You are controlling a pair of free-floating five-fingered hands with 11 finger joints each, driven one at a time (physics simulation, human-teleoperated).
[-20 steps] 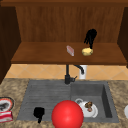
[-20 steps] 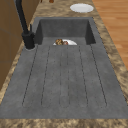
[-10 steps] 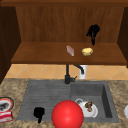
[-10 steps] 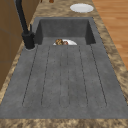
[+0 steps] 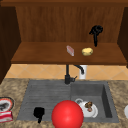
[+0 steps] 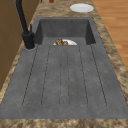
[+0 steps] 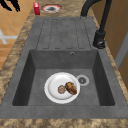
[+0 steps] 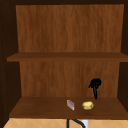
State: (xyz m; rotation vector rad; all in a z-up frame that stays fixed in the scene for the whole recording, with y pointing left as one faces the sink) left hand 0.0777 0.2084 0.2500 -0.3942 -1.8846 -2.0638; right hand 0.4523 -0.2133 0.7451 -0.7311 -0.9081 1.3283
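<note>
The right hand (image 5: 96, 31) hangs above the lower shelf (image 5: 45, 53), fingers curled, holding nothing, just up and right of a yellow potato-like lump (image 5: 87, 51). A small pinkish block (image 5: 70, 50) stands left of that lump. The left hand (image 5: 39, 113) floats over the sink's drainboard (image 5: 42, 92), beside a red ball (image 5: 67, 114); I cannot tell its finger pose.

A kitchen: a dark sink (image 5: 105, 97) with a black faucet (image 5: 68, 75) set in a speckled stone surface (image 6: 113, 53), a used plate (image 7: 53, 87) in the basin, wooden shelves (image 8: 37, 107) above.
</note>
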